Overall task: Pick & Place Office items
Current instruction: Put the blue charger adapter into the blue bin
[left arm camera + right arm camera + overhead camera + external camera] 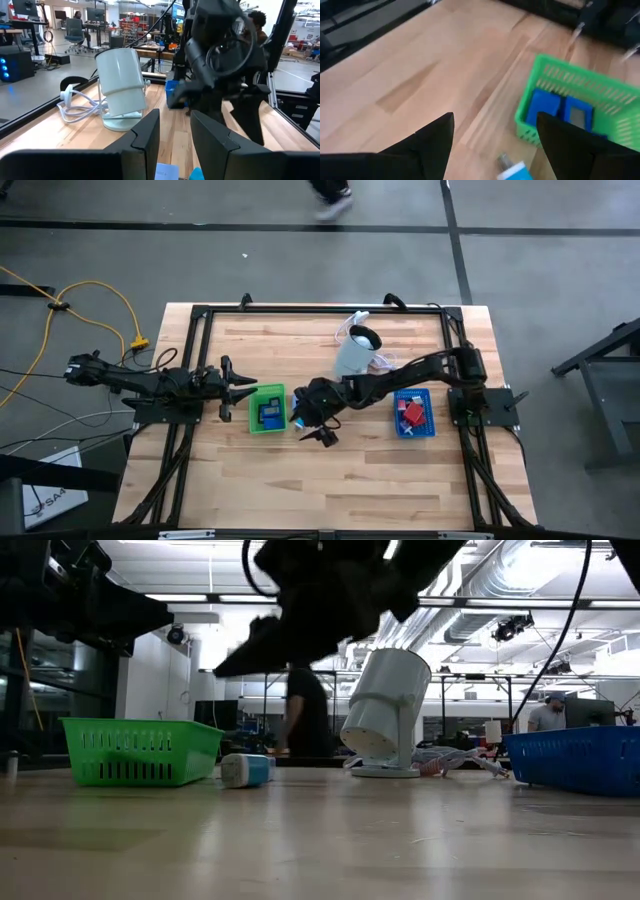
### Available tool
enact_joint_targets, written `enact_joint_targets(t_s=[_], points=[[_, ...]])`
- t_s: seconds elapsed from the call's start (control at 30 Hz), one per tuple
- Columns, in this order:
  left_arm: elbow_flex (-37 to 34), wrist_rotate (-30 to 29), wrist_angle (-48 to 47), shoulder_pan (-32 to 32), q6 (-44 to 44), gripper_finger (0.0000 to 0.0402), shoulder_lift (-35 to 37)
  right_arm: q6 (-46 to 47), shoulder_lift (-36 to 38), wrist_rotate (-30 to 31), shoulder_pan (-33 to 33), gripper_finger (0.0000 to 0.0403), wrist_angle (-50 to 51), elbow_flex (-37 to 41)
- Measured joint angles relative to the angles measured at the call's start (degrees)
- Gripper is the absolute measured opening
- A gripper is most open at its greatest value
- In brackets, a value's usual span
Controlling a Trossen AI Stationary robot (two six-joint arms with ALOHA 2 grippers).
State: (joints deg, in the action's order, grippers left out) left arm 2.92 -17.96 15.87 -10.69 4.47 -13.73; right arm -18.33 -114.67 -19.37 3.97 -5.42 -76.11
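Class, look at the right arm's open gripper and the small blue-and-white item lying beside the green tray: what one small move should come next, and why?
Probably lower the right gripper over the blue-and-white item. Its jaws stand open and empty, while the item lies on the table just outside the green tray, which already holds blue pieces. The left gripper waits beside that tray.

Green tray (266, 409) left of centre, blue tray (413, 412) right. Pale cylindrical appliance (356, 352) with white cord (77, 106) behind. Person (305, 712) beyond the wooden table (330, 480).

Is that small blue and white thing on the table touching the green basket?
Apart. The right wrist view shows bare table between the small blue and white thing and the green basket; it lies beside the basket.
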Motion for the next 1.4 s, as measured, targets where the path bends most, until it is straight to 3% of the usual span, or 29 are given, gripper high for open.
enact_joint_targets(t_s=[0.47,1.07,1.4], points=[[0.00,0.00,0.05,0.01,0.00,0.0103,0.04,0.28,-5.85,-2.76,-2.85,0.0270,0.36,-0.05],[0.00,-0.02,0.03,0.01,0.02,0.0103,0.06,0.48,-5.88,-3.28,-4.39,0.0270,4.01,-0.03],[0.00,0.00,0.43,0.01,0.00,0.0103,0.08,0.61,-9.23,-3.79,-4.76,0.0270,0.32,-0.09]])
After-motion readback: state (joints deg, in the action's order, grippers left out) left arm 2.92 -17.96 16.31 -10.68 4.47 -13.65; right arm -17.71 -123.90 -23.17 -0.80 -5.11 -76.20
